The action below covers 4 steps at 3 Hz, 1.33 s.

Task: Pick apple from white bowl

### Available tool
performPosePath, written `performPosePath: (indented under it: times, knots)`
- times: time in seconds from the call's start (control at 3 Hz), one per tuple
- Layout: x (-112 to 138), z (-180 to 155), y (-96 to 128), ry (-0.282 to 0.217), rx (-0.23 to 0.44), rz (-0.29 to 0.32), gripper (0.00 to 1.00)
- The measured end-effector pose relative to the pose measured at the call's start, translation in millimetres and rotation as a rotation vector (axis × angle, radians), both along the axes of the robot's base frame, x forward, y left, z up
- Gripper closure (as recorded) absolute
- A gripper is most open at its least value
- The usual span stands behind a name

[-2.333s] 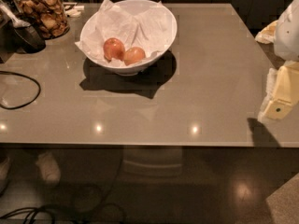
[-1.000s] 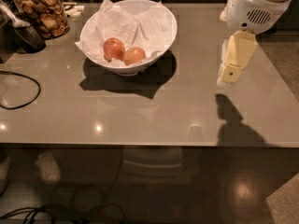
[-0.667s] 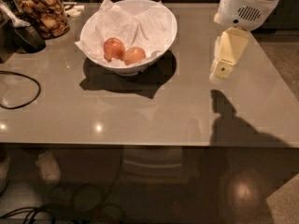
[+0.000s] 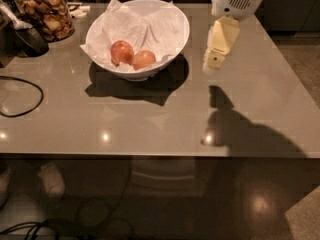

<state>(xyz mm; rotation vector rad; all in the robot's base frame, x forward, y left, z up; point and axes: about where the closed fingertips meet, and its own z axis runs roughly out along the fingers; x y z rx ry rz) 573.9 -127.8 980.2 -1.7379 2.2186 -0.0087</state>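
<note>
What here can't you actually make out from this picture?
Camera view: the arm above the gripper, which hangs right of the white bowl, is cut off by the top edge.
The apple: its lower part is hidden in the bowl's paper lining.
The glass jar: its top is cut off by the top edge.
The cable: it runs off the left edge.

Glossy grey-brown table (image 4: 150,126) w/ glints, dark floor (image 4: 260,204) below; pincer (image 4: 212,64) over table's far side
</note>
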Motion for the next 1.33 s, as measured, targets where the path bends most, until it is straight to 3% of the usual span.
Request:
performPosePath:
  times: [0.67,1.33]
  knots:
    - [22,0,18,0.002,0.077,-0.03,0.0]
    - [52,16,59,0.024,0.136,0.002,0.0]
